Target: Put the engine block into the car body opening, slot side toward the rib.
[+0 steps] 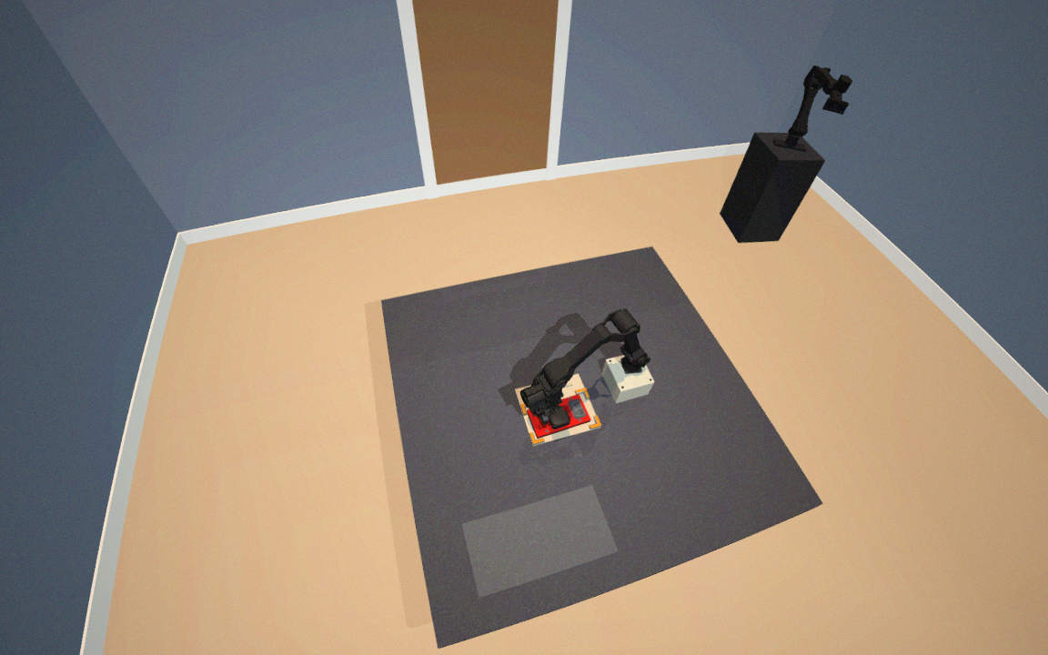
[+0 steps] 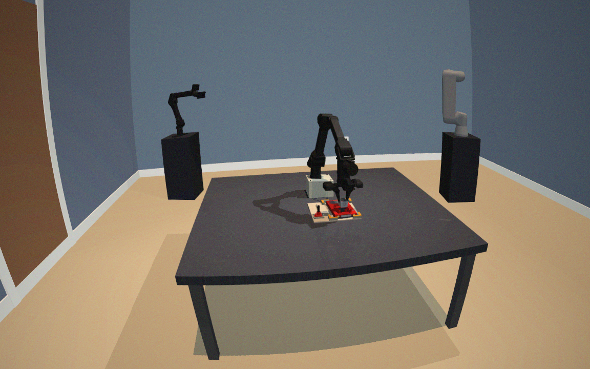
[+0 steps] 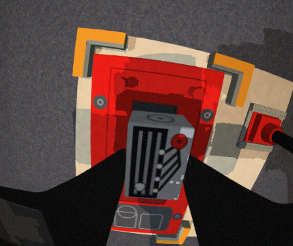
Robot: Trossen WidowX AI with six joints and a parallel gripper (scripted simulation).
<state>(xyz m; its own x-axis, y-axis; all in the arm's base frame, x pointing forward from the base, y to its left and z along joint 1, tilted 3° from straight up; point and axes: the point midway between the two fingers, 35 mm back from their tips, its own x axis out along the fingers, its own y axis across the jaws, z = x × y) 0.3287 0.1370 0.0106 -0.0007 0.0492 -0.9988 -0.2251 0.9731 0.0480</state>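
The grey engine block [image 3: 156,155] [image 2: 343,203] has dark striped slots and a red round cap on the side facing the wrist camera. My gripper [image 3: 155,158] [image 2: 343,202] is shut on it, one black finger on each side. The block is over the red car body [image 3: 100,137] [image 2: 334,207] [image 1: 572,424], with much of it still above the body. A dark strip of the opening [image 3: 154,106] shows beyond the block's far end in the wrist view. The block hides the rest of the opening and the rib. Whether its lower end is inside the opening cannot be told.
The car body lies on a cream board [image 3: 277,89] between orange corner brackets [image 3: 80,51] [image 3: 246,75]. A red piece with a black lever [image 3: 272,134] [image 2: 318,211] stands on the board beside the car. The arm's white base [image 1: 632,389] [image 2: 320,188] is close behind.
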